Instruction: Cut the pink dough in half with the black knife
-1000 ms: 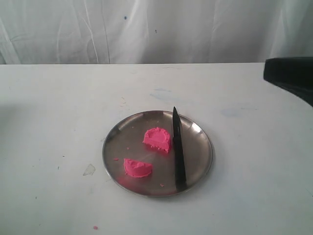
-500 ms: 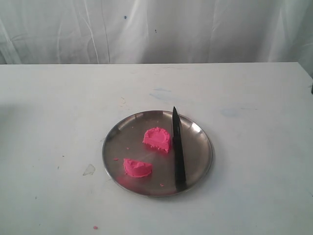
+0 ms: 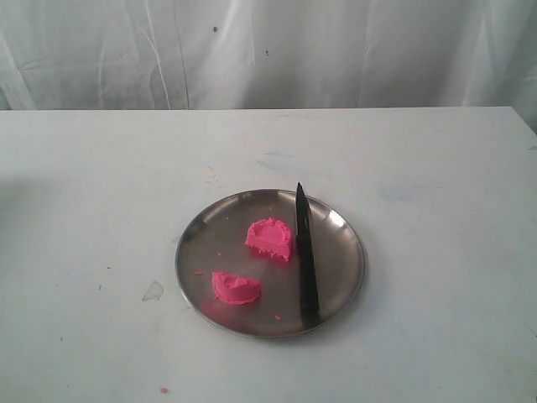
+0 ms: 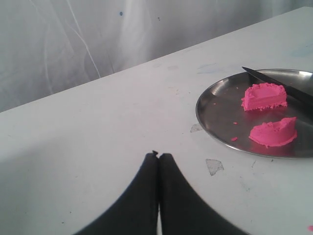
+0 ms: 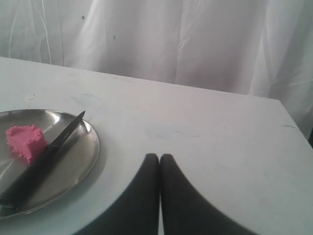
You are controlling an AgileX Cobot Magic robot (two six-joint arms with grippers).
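The pink dough lies in two half-round pieces on the steel plate (image 3: 201, 231): one piece (image 3: 269, 238) near the middle, the other (image 3: 236, 288) toward the front left. The black knife (image 3: 305, 256) rests flat across the plate's right side, tip pointing away, right beside the middle piece. In the left wrist view both dough pieces (image 4: 264, 96) (image 4: 275, 132) and the knife blade (image 4: 279, 84) show. My left gripper (image 4: 158, 155) is shut and empty, over bare table left of the plate. My right gripper (image 5: 159, 156) is shut and empty, right of the plate (image 5: 83, 156). Neither gripper shows in the exterior view.
Tiny pink crumbs lie on the plate and one on the table (image 3: 164, 390) near the front edge. A small clear scrap (image 3: 153, 291) lies left of the plate. A white curtain (image 3: 268, 50) hangs behind the table's far edge.
The black arm seen at the right edge of the exterior view a second ago has gone out of that view. The dough pieces and knife have not moved.
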